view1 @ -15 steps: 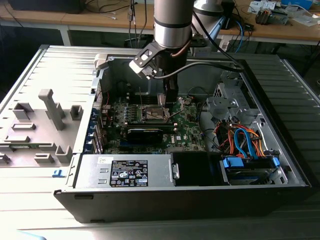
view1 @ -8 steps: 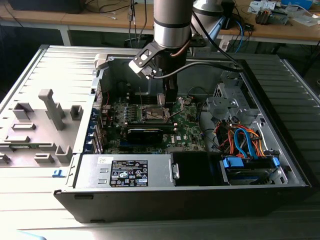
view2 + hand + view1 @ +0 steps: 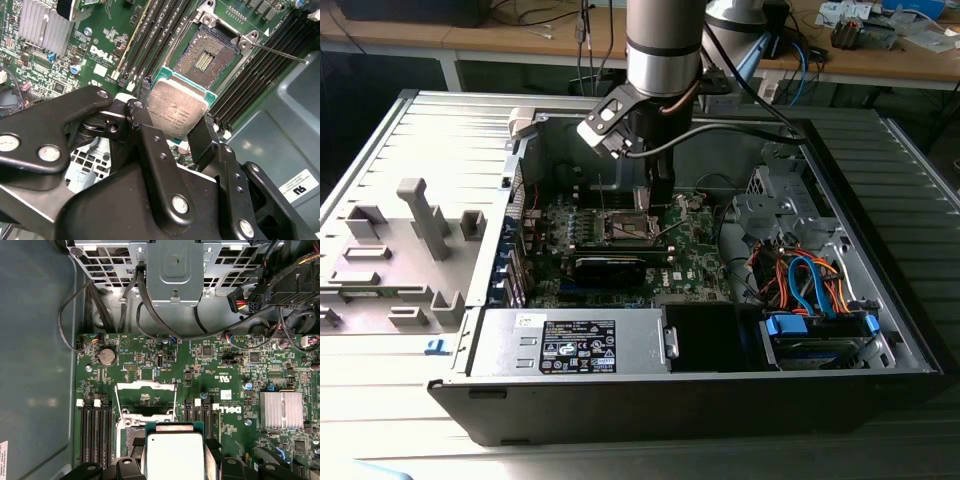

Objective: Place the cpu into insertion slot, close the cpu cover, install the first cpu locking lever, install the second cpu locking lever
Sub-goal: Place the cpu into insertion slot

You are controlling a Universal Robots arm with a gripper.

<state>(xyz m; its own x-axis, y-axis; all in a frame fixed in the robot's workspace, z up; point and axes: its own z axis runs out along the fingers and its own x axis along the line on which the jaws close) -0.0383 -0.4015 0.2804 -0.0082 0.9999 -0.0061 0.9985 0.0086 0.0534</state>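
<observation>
My gripper is shut on the cpu, a flat square chip with a silvery top and a green edge. The black fingers clamp two opposite sides of it. The chip hangs above the green board, close beside the insertion slot, whose dark centre lies bare. In the first wrist view the cpu covers part of the insertion slot, and the cpu cover stands tilted up behind it. A thin locking lever sticks out, unlatched. In the exterior view the gripper hovers over the insertion slot.
The computer case lies open, with a grey power supply box at the front and a drive cage with blue and orange cables on the exterior view's right. Memory slots flank the socket. A finned heatsink sits on the board.
</observation>
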